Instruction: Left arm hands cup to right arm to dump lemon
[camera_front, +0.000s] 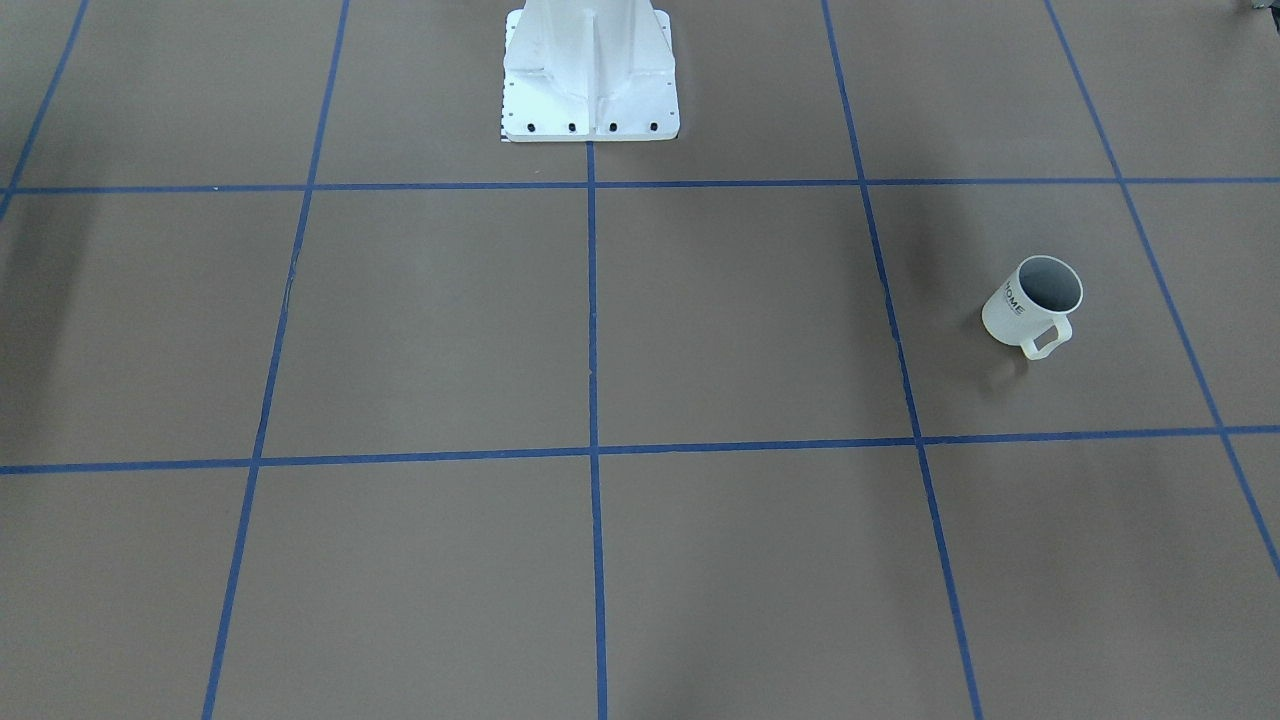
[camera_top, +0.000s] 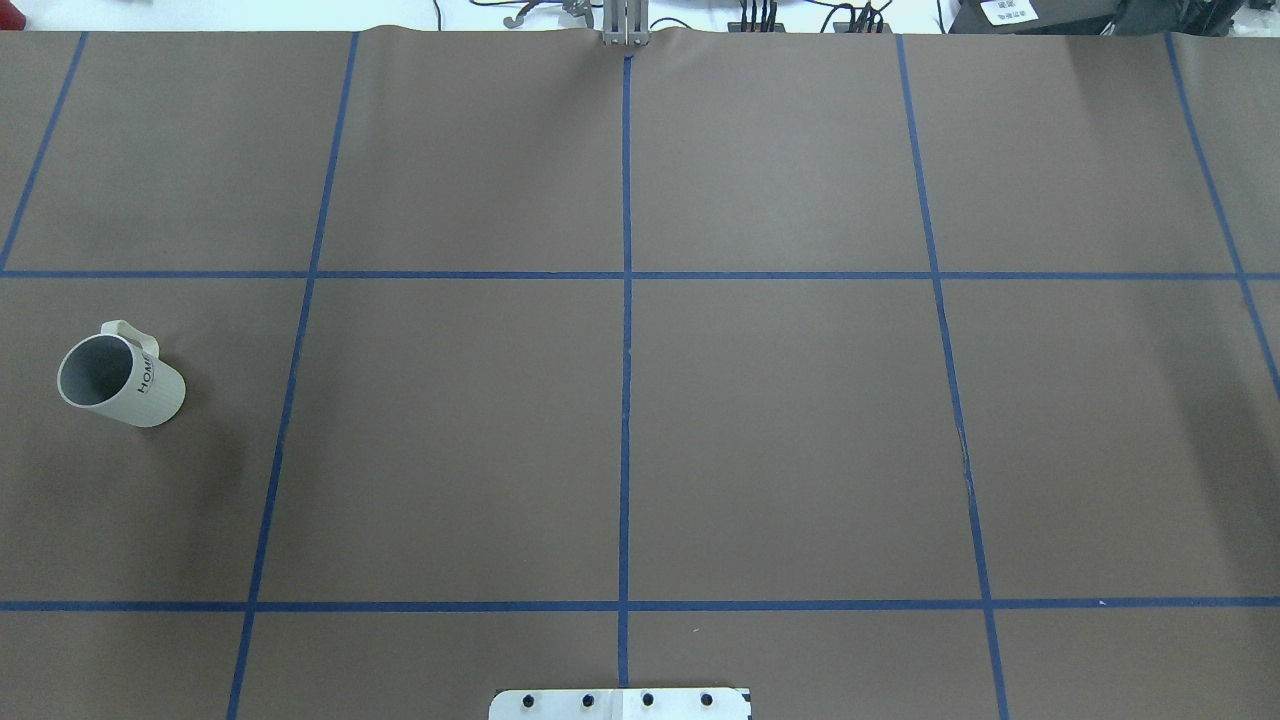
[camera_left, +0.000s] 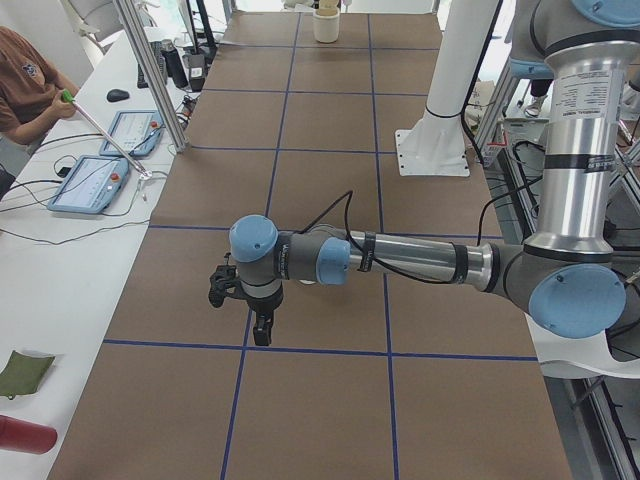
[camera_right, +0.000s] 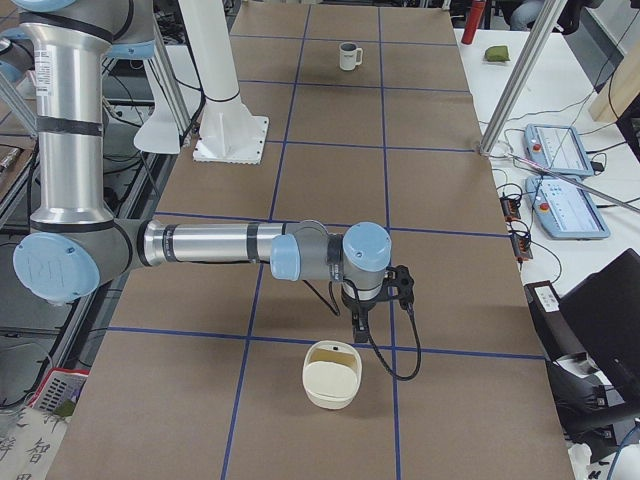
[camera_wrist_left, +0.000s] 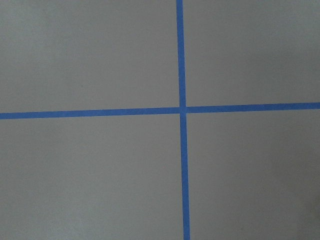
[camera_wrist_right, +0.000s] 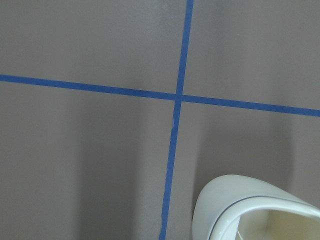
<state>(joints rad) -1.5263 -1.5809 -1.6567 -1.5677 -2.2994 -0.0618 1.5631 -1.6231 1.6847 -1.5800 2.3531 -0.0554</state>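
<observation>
— Since the cup (camera_front: 1035, 303) looks like glazed ceramic, how should it handle?

— My guess is stiff, fairly heavy for its size, smooth enough to slip, and breakable if dropped. I'd pinch the wall at the rim, one finger inside and one outside, on the side opposite the handle (camera_front: 1046, 340). That leaves the handle free for the other arm.

— Where does it stand?

— It's upright on the desk (camera_front: 700, 330), well apart from the pedestal (camera_front: 590, 80) on the robot's left side, with the handle turned away from the pedestal.

— And the lemon?

— I can't find it. The front-facing and overhead views look into the mouth and show only grey.

— What do the side views add?

— They show the arms, which those two views lack. Exterior left shows the left fingers (camera_left: 262, 328) pointing down above the desk with nothing visibly in them. How far they are parted I cannot tell. Exterior right shows the right fingers (camera_right: 360, 322), also pointing down, and I cannot tell their spread either. They are across the pedestal from the cup, just beside a cream bowl (camera_right: 332, 375). The right wrist camera catches that bowl's rim up close, and the left wrist camera sees only tape lines (camera_wrist_left: 181, 110).
</observation>
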